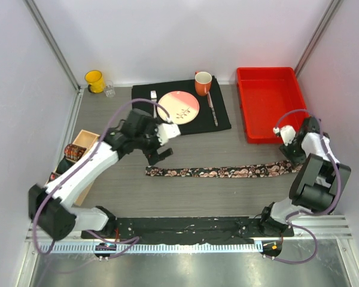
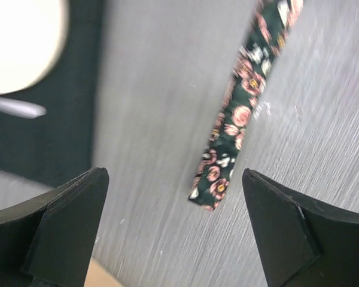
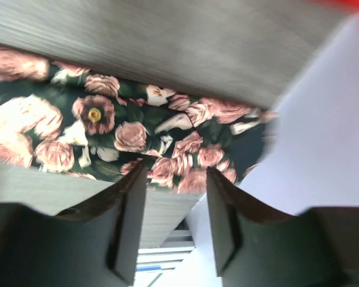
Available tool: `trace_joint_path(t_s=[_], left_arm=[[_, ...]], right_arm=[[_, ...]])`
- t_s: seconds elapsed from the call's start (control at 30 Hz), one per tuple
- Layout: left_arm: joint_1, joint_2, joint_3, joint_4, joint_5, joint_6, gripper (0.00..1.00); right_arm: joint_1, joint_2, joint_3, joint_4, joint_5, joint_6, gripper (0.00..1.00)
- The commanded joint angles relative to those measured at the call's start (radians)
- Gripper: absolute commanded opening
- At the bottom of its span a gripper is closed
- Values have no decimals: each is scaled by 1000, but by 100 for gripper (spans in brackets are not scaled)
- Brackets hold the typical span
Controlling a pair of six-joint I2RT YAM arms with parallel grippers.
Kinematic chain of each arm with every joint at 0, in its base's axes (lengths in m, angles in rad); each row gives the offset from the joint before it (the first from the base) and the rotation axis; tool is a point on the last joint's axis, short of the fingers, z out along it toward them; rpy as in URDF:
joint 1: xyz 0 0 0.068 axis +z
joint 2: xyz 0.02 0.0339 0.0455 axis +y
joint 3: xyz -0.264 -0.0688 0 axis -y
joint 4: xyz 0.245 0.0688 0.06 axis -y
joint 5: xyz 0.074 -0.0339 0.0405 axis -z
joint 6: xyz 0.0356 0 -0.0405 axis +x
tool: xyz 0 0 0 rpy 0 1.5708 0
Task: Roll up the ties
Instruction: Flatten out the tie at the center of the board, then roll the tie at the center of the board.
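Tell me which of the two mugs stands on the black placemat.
The orange mug, at the far edge of the placemat beside the plate. The yellow mug stands off it, in the far left corner.

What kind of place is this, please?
Likely a lab test cell staged as a dining table: white panel walls enclose the tabletop, with a placemat, plate and a floral tie.

Bright, even light from above, only soft shadows on the table. Both wrist views are blurred: the tie print smears, and the plate washes out white.
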Motion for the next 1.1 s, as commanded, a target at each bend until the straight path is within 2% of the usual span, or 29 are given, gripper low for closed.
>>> trace_joint_path(t_s=[0.0, 0.03, 0.1, 0.17, 0.2, 0.27, 0.3, 0.37, 0.4, 0.47, 0.53, 0.6, 0.67, 0.7, 0.77, 0.8, 0.87, 0.9, 0.97, 1.0, 1.03, 1.07], left_arm=[[83, -192, 49, 7, 58, -197, 100], [89, -223, 46, 33, -6, -247, 100], [89, -313, 13, 139, -60, -350, 100], [87, -358, -32, 175, -18, -325, 100], [87, -376, -38, 167, 1, -275, 100], [87, -384, -41, 131, 13, -250, 100], [86, -366, -34, 103, 22, -204, 100], [87, -333, -5, -9, 53, -144, 100], [86, -314, -3, -43, 62, -116, 100], [87, -277, -33, -86, 88, -6, 100], [87, -266, -117, -75, 104, 115, 100], [87, -257, -176, -38, 108, 184, 99], [101, -219, -234, -51, 130, 303, 93], [109, -200, -248, -57, 152, 335, 90], [149, -150, -274, -42, 188, 391, 84], [191, -129, -277, -37, 211, 407, 83], [238, -74, -281, -5, 287, 436, 83], [276, -57, -281, 4, 309, 445, 83], [294, -14, -281, 8, 344, 514, 83], [299, 27, -281, -1, 344, 539, 83], [299, 42, -282, -9, 343, 563, 83], [301, 56, -284, -5, 344, 582, 83]], right_arm=[[2, -179, 178, -198, -219, 14, 53], [2, -200, 250, -226, -257, 43, 61], [7, -257, 319, -266, -395, 92, 71], [13, -297, 392, -263, -498, 213, 83], [19, -309, 404, -233, -585, 273, 84], [40, -320, 425, -211, -654, 388, 91], [83, -311, 436, -228, -703, 413, 92], [186, -278, 484, -258, -661, 506, 89], [303, -238, 497, -307, -647, 525, 87], [388, -208, 482, -311, -673, 641, 84], [503, -185, 406, -254, -722, 726, 82], [557, -173, 354, -178, -759, 825, 81], [591, -161, 275, -127, -834, 896, 81], [597, -153, 231, -92, -863, 945, 79], [635, -133, 186, -17, -912, 994, 68], [652, -126, 147, 17, -912, 1072, 64], [709, -87, 117, 106, -920, 1134, 50], [723, -73, 87, 145, -928, 1173, 38], [776, -37, 51, 287, -941, 1302, 30], [803, -26, 18, 336, -935, 1342, 21], [826, -17, 2, 388, -931, 1431, 17], [876, 8, -13, 495, -923, 1473, 12]])
